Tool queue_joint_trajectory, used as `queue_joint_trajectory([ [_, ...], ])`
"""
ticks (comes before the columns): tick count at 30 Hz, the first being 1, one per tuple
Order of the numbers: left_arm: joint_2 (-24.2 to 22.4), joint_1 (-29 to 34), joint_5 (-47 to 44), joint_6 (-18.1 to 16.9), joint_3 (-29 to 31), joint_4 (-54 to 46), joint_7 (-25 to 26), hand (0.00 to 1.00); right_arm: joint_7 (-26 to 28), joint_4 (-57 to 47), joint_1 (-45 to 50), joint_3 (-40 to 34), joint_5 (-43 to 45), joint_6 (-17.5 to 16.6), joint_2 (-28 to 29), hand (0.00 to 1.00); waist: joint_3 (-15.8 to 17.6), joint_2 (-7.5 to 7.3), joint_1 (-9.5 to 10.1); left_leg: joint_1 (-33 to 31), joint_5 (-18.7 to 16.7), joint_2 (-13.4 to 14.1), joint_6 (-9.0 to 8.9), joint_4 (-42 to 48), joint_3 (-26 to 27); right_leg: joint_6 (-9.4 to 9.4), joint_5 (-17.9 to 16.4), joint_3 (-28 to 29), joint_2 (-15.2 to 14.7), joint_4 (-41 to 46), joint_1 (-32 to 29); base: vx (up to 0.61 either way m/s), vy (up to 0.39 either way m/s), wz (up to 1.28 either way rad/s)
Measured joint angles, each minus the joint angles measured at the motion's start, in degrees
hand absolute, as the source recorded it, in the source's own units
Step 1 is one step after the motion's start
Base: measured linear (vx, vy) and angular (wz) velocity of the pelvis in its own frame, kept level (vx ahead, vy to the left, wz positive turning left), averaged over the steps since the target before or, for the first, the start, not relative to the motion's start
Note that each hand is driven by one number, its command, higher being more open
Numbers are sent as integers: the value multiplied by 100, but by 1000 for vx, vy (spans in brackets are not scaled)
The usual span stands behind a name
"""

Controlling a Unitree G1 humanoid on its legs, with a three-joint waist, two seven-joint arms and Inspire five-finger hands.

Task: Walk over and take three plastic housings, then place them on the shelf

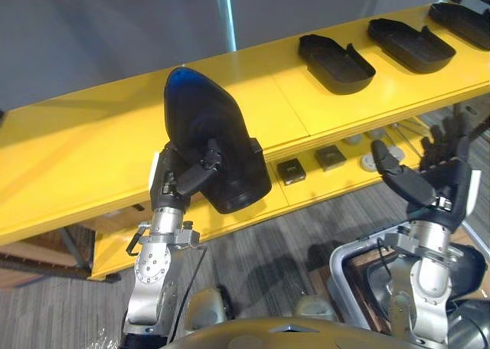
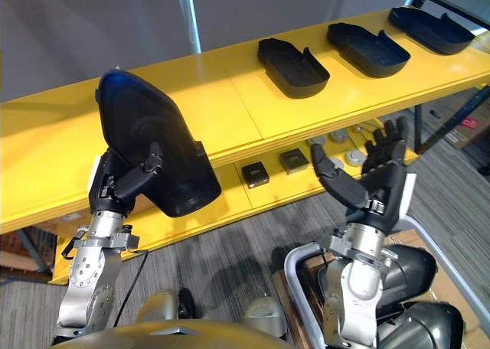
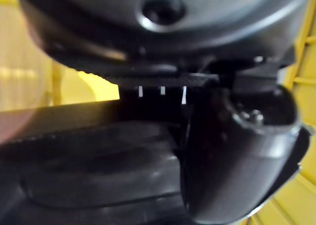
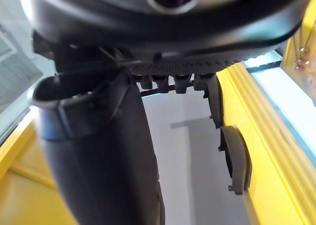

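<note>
Over the yellow shelf (image 1: 92, 135), left hand (image 1: 180, 177) grips a black plastic housing (image 1: 203, 127).
Right eye view: right hand (image 2: 375, 177) spread, empty; three housings (image 2: 295, 66) shelved rightward. Left wrist view: thumb (image 3: 237, 161) pinches the housing; best lowered flat before release.

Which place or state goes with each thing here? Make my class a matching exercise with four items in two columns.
Column one:
1 left hand
2 right hand
3 row of housings
4 square parts

Column two:
a on the lower shelf
b open, holding nothing
c on the top shelf
d shut on a housing

Pairs: 1-d, 2-b, 3-c, 4-a.
</note>
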Motion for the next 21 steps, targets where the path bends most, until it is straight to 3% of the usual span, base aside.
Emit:
queue_joint_trajectory([
  [4,59,2,-2,222,1,-126,-228,0,12,-100,-7,263,-38,-6,161,100,-64,-11,-77,391,45,-107,96,-505,399,-109,530,-192,-90,35,-191,108,130,-42],
  [8,192,-1,-20,544,56,-385,-254,0,126,-72,-81,246,-232,4,211,100,-143,-10,-120,496,217,-120,187,-954,498,-2,1104,-518,-60,-444,-302,74,43,-45],
  [11,283,-79,-21,673,54,-471,-252,0,174,-73,-74,244,-341,6,103,100,-148,-3,-138,550,233,-136,170,-1055,494,21,1192,-561,-61,-702,-221,23,-12,-24],
  [14,554,-537,-20,733,109,-472,-70,0,418,-76,-41,174,-327,18,-71,100,-149,-1,-163,729,408,-190,143,-1320,492,21,1191,-631,-71,-863,-83,-22,-45,-5],
  [18,875,-1405,-342,734,713,-475,565,0,989,-107,47,264,-333,114,-272,100,-220,107,-214,858,705,-205,-14,-1770,597,17,1185,-660,-25,-1039,-151,-88,-73,-19],
  [21,1181,-1906,-695,735,1173,-471,999,0,1122,-107,158,392,-328,212,-271,100,-228,119,-273,848,871,-213,-104,-1960,764,0,1094,-654,-21,-1153,-305,-138,-78,-28],
])
